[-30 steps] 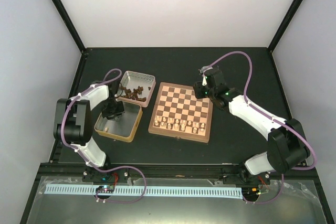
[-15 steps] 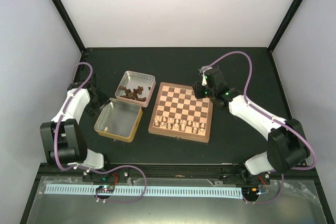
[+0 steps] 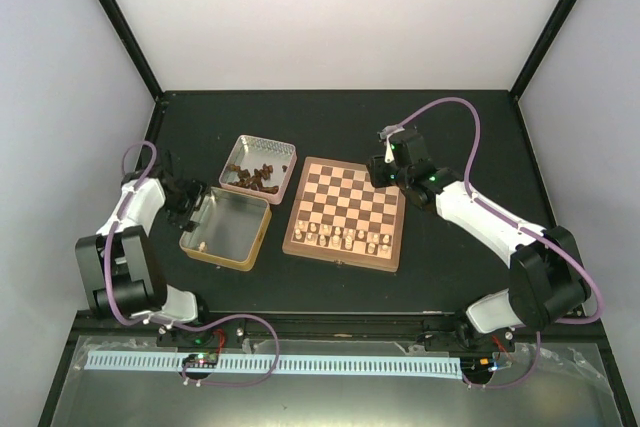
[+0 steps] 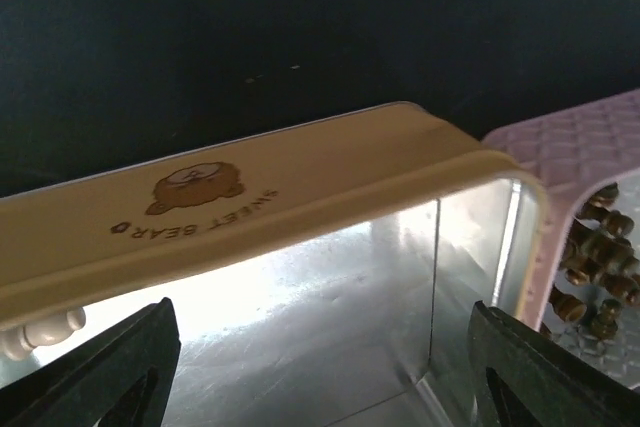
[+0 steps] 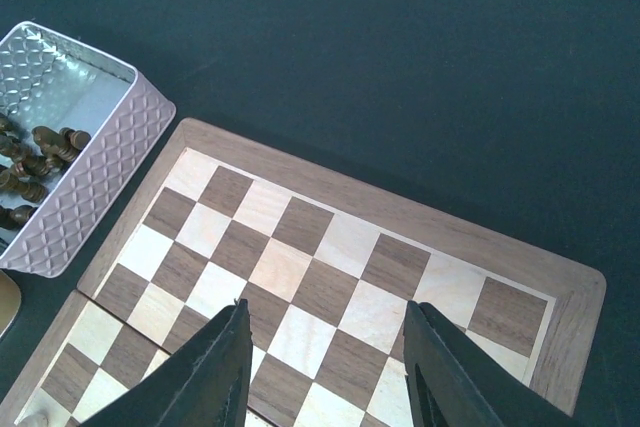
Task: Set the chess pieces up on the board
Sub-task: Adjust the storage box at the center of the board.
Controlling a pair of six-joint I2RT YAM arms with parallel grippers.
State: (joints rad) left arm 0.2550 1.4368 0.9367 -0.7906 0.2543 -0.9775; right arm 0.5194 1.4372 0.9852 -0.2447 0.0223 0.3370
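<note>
Wooden board point(image 3: 352, 190): tan-and-brown checks | cream pieces point(image 3: 345, 237): near rows | left pincer point(image 4: 325, 357), right pincer point(image 5: 328, 312): apart, empty

The left arm is bent forward with the left gripper point(image 3: 192, 203) held low and spread wide, while the right arm stretches forward with the right gripper point(image 3: 386, 169) parted, pointing down.

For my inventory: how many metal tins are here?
2. The patterned tin with dark pieces lies left of the board; the gold-sided tin lies below it in the top view. None seems hidden.
</note>
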